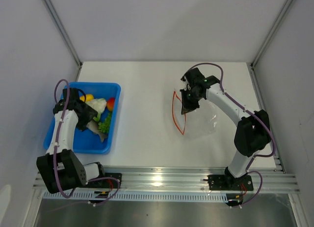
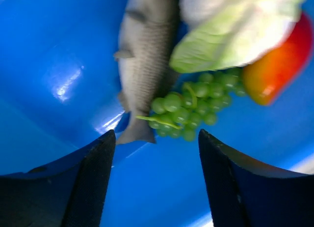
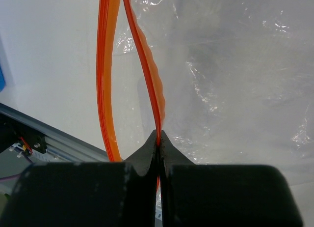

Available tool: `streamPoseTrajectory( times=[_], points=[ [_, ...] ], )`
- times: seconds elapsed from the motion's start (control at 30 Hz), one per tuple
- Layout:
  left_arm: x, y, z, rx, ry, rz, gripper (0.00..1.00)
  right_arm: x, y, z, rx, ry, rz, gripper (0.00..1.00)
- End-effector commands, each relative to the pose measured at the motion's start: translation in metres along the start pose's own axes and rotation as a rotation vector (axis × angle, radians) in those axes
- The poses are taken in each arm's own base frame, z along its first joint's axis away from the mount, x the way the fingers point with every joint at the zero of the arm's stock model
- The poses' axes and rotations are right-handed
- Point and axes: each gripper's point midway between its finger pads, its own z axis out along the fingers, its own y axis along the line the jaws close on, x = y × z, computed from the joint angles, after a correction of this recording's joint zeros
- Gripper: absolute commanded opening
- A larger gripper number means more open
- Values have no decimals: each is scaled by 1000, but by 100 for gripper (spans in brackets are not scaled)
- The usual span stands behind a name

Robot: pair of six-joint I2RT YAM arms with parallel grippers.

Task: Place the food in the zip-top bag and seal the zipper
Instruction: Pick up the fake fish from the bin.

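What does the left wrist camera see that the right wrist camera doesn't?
Only the left wrist view shows the blue tray with a grey fish, green grapes, a pale leaf and a red-orange piece, beyond the open left pincer. Only the right wrist view shows the clear bag, with the right pincer shut on one side of its orange zipper. Both show a dark pincer at the bottom.

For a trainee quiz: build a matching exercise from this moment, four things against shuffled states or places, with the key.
1 right gripper
2 left gripper
3 green grapes
4 zip-top bag

a in the blue tray, beside the fish
b open, above the blue tray
c shut on the zipper
d clear, mouth open

Pairs: 1-c, 2-b, 3-a, 4-d
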Motion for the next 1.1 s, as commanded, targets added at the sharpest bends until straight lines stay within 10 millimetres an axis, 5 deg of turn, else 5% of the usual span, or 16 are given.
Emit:
streamPoseTrajectory(
  times=[0.0, 0.5, 1.07],
  points=[
    [-3, 10, 15, 1, 15, -39, 68, -7, 15, -13, -68, -47, -22, 0],
    [-15, 24, 77, -128, 108, -13, 78, 3, 10, -2, -97, -33, 9, 0],
    [-26, 13, 114, -83, 98, -7, 70, 4, -6, -1, -83, -49, 81, 0]
  ],
)
